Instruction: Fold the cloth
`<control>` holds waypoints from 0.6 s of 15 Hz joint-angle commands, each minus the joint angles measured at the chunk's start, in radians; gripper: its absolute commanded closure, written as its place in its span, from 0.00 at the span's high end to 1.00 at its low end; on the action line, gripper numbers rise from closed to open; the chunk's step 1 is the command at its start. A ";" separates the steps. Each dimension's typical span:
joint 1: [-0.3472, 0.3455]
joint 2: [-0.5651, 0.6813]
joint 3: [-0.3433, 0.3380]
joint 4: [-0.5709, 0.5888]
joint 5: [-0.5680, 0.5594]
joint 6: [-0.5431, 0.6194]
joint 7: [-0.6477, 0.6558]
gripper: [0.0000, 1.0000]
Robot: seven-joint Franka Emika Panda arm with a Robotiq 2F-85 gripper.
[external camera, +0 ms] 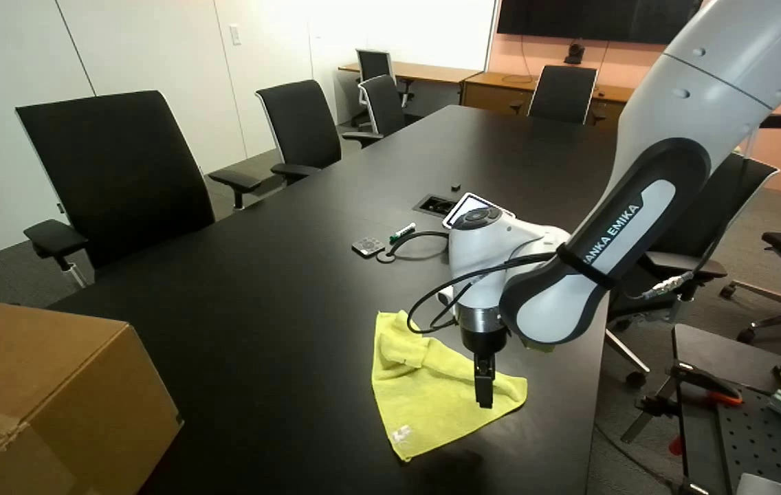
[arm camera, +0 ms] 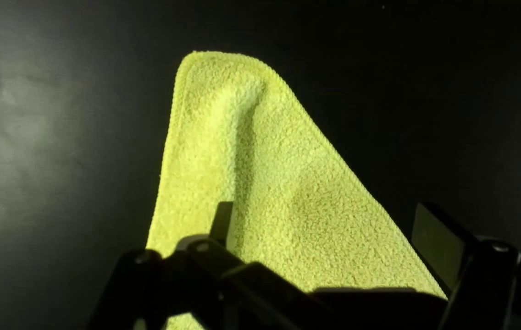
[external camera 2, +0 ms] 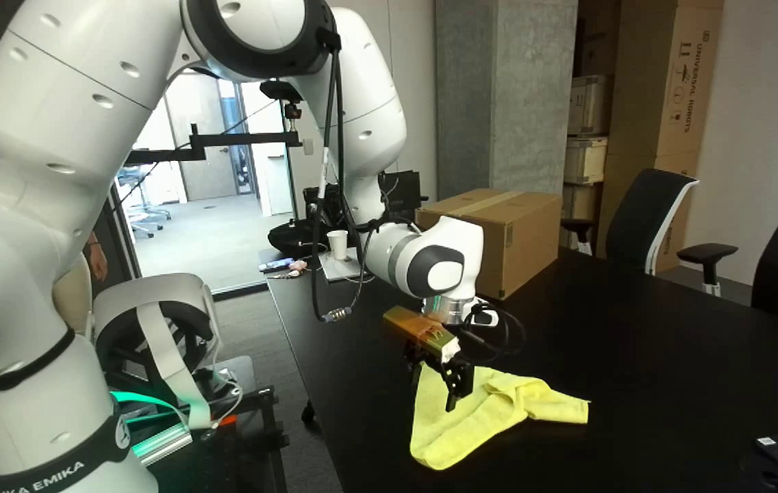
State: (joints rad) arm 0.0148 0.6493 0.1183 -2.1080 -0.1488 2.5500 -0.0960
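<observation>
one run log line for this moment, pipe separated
end effector: open, over yellow cloth | cloth: rumpled, on black table | grasp: none | contact: unclear

The cloth [external camera: 425, 405] is yellow, the table [external camera: 267, 357] black

Franka Emika Panda arm [external camera: 658, 127] bent, reaching low; wrist [external camera: 481, 320] near-vertical; Robotiq gripper [arm camera: 329, 227] points down, fingers [arm camera: 439, 247] spread wide apart.

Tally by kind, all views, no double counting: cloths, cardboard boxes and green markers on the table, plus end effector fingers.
Cloths: 1
Cardboard boxes: 1
Green markers: 1
End effector fingers: 2
Total: 5
</observation>
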 commanded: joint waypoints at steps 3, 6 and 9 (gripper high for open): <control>0.052 -0.034 -0.047 -0.070 0.009 0.049 0.059 1.00; 0.062 -0.030 -0.068 -0.094 -0.002 0.082 0.064 1.00; 0.061 -0.027 -0.078 -0.119 0.001 0.128 0.062 1.00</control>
State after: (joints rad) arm 0.0592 0.6492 0.0615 -2.1773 -0.1488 2.6215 -0.0484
